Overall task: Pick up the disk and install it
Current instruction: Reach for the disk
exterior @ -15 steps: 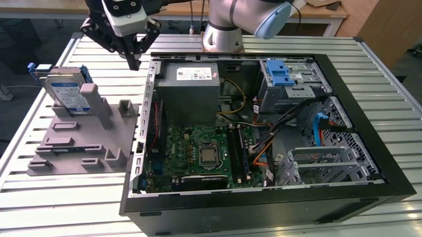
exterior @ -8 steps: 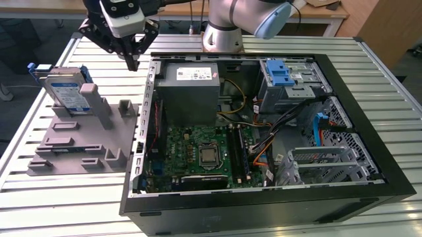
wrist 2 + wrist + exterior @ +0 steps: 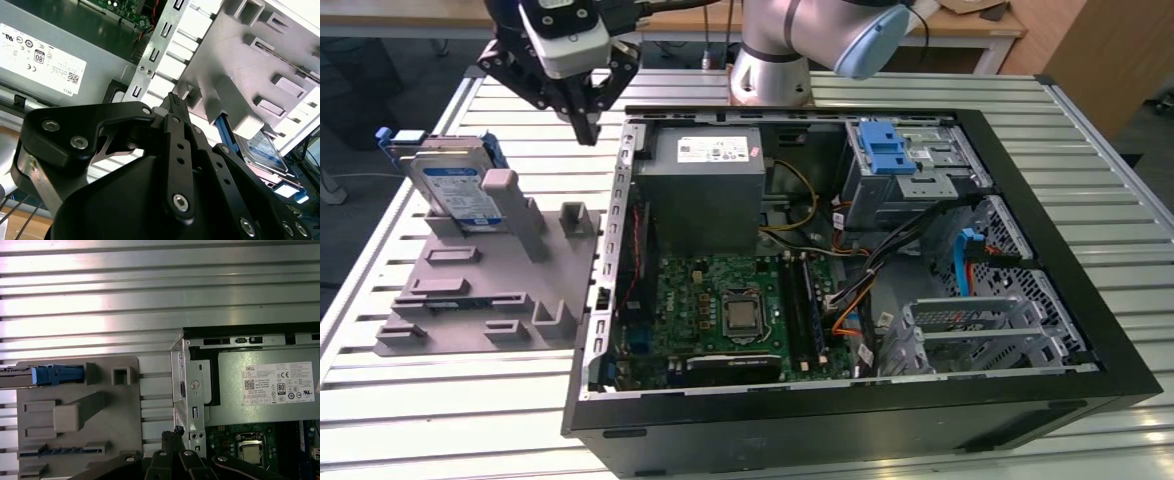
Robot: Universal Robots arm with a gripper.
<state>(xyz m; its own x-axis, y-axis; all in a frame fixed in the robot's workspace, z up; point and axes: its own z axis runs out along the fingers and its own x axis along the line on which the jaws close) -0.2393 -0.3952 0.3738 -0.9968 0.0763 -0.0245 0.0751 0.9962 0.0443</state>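
Observation:
The disk [image 3: 454, 187] stands upright on its edge in a slot at the far end of a grey plastic fixture [image 3: 494, 295], on the exterior view's left. It is silver with a white-and-blue label and blue rails. The first wrist view catches it edge-on, the disk [image 3: 52, 375] showing its blue rail; in the second wrist view the disk [image 3: 261, 151] lies behind the fixture's posts. My gripper [image 3: 586, 128] hangs above the slatted table between the fixture and the computer case, its black fingers shut together on nothing. Its tip also appears as the gripper [image 3: 172, 432] and the gripper [image 3: 173, 98].
An open black computer case [image 3: 854, 410] lies on the exterior view's right, holding a grey power-supply box [image 3: 707, 180], a motherboard [image 3: 734, 310] and a silver bay with a blue latch [image 3: 905, 160]. The arm's base [image 3: 767, 70] stands behind the case on the slatted table [image 3: 454, 400].

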